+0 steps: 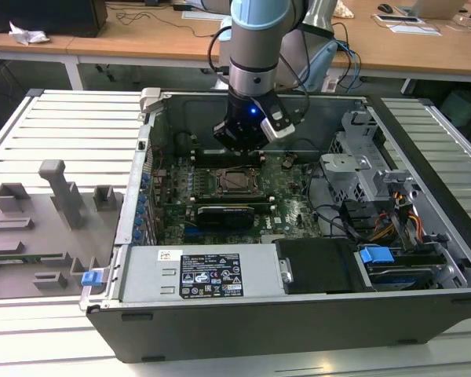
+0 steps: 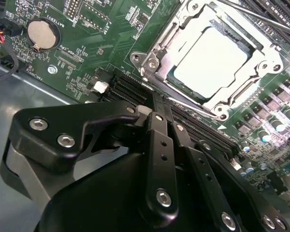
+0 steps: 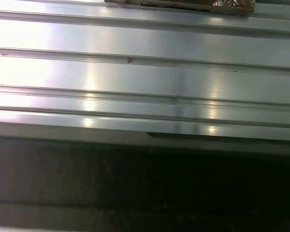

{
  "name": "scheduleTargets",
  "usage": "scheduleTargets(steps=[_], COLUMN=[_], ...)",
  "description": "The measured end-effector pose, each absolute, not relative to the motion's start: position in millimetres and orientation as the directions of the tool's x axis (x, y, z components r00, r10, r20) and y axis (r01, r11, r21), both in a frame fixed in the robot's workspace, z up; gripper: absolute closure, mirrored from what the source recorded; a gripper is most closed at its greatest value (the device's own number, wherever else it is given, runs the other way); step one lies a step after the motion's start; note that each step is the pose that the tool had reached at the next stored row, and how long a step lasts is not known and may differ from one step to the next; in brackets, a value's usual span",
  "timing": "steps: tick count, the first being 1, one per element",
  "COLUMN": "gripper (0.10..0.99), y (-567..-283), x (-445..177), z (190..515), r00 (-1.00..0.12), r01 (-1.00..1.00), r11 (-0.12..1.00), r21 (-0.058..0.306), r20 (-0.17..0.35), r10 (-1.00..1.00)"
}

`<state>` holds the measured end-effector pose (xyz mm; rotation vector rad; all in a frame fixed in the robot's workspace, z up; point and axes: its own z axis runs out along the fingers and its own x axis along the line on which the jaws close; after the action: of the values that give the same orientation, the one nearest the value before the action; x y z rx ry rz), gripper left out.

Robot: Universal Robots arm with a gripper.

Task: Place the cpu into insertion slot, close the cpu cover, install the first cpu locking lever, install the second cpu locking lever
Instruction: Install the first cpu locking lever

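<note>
I have the gripper [image 1: 237, 141] hanging inside the open computer case [image 1: 424, 236], just above the green motherboard [image 1: 290, 196] and just behind the insertion slot [image 1: 237, 181] in the exterior view. In the second wrist view the black fingers [image 2: 160, 145] lie pressed together with nothing between them, their tips near the socket's corner. The cpu [image 2: 211, 62] sits flat in the slot, its silver-grey top bare. The cpu cover [image 2: 160, 54] lies down around it as a shiny frame, the chip showing through its window. I cannot tell from here whether the locking levers are latched. A coin cell battery [image 2: 40, 34] sits on the board well apart from the socket. The first wrist view shows ribbed metal table slats [image 3: 145, 72].
</note>
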<state>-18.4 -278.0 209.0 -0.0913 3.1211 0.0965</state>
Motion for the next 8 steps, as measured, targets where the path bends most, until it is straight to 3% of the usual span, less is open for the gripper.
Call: scheduleTargets(steps=[8], gripper=[0.98], y=[-278.0], x=[-17.8], z=[206.4], r00=[-0.998], r01=[-0.059], r11=[0.996], r21=[0.061], r20=[-0.017], r10=[-0.058])
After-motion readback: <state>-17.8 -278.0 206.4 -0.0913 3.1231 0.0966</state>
